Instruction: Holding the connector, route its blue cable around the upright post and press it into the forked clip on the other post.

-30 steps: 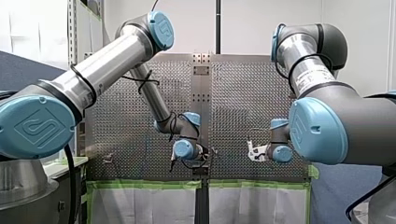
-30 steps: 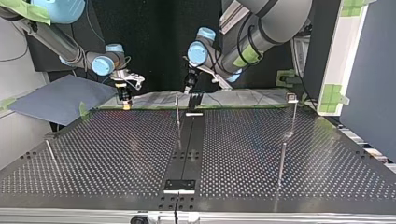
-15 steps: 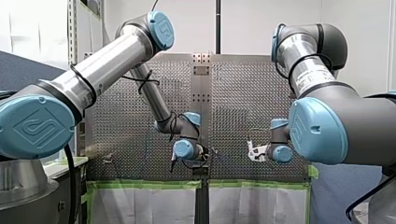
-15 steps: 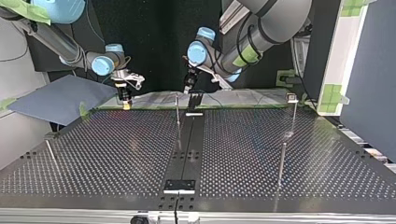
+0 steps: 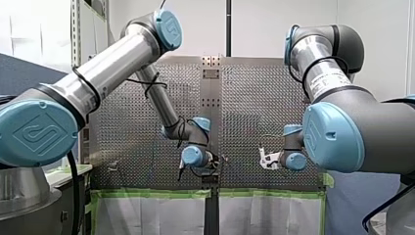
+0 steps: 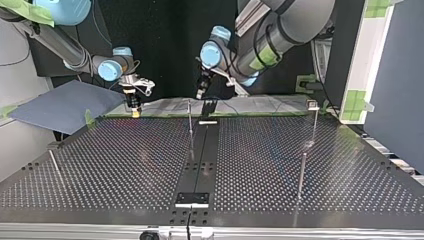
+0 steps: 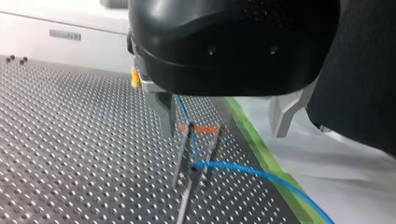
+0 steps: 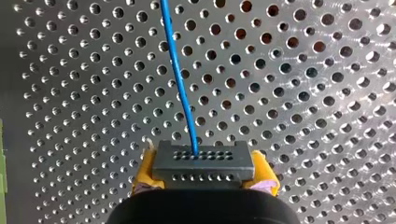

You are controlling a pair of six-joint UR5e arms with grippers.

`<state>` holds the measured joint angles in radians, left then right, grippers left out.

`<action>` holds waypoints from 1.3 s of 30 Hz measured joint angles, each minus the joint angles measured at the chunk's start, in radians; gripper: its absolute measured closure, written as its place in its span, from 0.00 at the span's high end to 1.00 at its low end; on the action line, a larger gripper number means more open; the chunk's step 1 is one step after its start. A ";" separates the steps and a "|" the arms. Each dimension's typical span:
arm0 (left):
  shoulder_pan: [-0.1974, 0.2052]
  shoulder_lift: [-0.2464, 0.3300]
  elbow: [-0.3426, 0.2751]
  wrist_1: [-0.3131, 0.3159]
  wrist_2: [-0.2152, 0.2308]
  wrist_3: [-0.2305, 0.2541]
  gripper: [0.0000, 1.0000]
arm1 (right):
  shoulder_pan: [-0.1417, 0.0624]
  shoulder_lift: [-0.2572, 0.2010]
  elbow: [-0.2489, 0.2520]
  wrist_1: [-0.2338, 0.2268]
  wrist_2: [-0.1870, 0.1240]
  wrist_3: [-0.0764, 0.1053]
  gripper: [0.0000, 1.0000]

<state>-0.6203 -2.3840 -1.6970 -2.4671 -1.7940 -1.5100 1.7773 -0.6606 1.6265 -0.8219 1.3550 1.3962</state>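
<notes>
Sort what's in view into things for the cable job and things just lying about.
For the job: connector, shut in my right claw; blue cable; forked clip ahead of my open left claw.
Lying about: blue-grey sheet at the top view's left; green tape.

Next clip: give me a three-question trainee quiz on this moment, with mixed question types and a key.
1. True or false: my left gripper is shut on the blue cable.
2. What does my right gripper hold? A) the connector B) an upright post C) nothing
3. Fill in: in the right wrist view, the pads clamping the connector are ____.
Key: 1 false, its metal fingers stand wide apart with nothing clamped; 2 A; 3 yellow.
</notes>
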 joint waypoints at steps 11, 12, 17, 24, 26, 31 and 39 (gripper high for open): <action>-0.029 0.091 -0.092 0.085 -0.005 -0.071 1.00 | -0.002 0.000 0.000 0.001 0.000 0.001 0.00; -0.031 0.102 -0.103 0.096 -0.007 -0.082 1.00 | -0.002 0.000 0.000 0.002 0.000 0.002 0.00; -0.037 0.144 -0.145 0.138 -0.019 -0.124 1.00 | -0.002 0.000 0.000 0.006 0.001 0.006 0.00; -0.047 0.207 -0.207 0.174 -0.019 -0.173 1.00 | -0.001 0.000 0.000 0.009 0.000 0.018 0.00; -0.047 0.221 -0.221 0.175 -0.019 -0.181 1.00 | -0.001 0.000 0.000 0.009 0.000 0.020 0.00; -0.048 0.259 -0.260 0.180 -0.021 -0.196 1.00 | 0.000 0.000 0.000 0.018 0.000 0.022 0.00; -0.048 0.325 -0.326 0.216 -0.021 -0.192 1.00 | -0.003 -0.001 -0.001 0.031 0.000 0.024 0.00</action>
<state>-0.6679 -2.0587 -2.0231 -2.2515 -1.8153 -1.7018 1.7746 -0.6616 1.6257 -0.7909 1.3549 1.4204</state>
